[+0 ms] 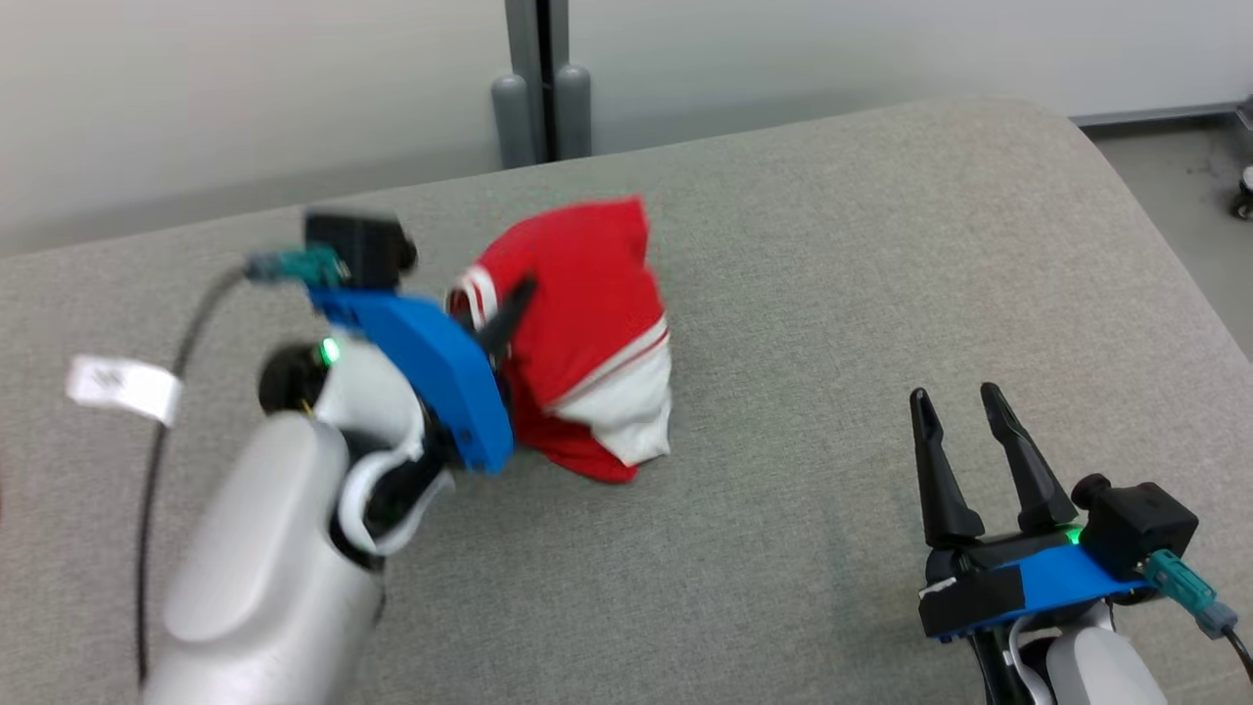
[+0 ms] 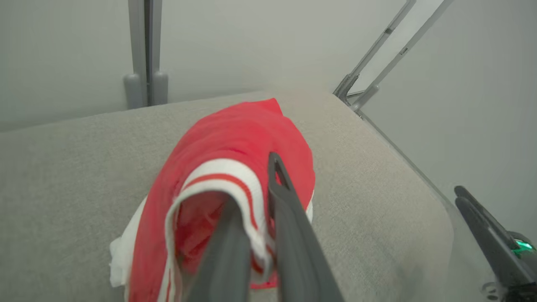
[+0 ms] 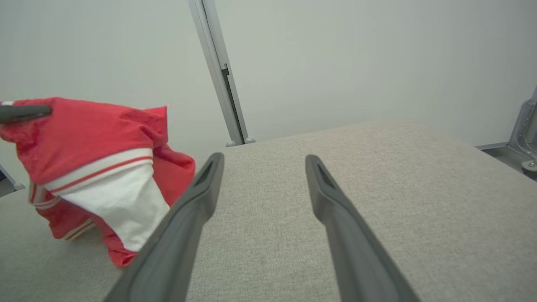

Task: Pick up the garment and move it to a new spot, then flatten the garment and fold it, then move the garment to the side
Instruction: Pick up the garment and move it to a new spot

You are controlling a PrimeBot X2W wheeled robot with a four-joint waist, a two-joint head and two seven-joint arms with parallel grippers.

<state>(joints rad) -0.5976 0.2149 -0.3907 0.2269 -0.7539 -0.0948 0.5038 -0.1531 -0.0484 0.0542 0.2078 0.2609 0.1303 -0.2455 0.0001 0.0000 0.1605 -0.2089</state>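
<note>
Left gripper point(image 1: 511, 311) is seen clamped on the striped white cuff point(image 2: 218, 172) of the red garment point(image 1: 587, 323), one finger under the fold and one outside it. It is held bunched up near the middle of the grey padded surface point(image 1: 832, 294), its lower edge apparently touching that surface. Right gripper point(image 1: 954, 394) is noted with fingers spread wide, nothing held, well apart from the garment.

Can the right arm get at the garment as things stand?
Probably yes. The right claw is open and empty, and open grey surface lies between it and the garment. The left claw grips the striped edge on the other side, out of its way.
</note>
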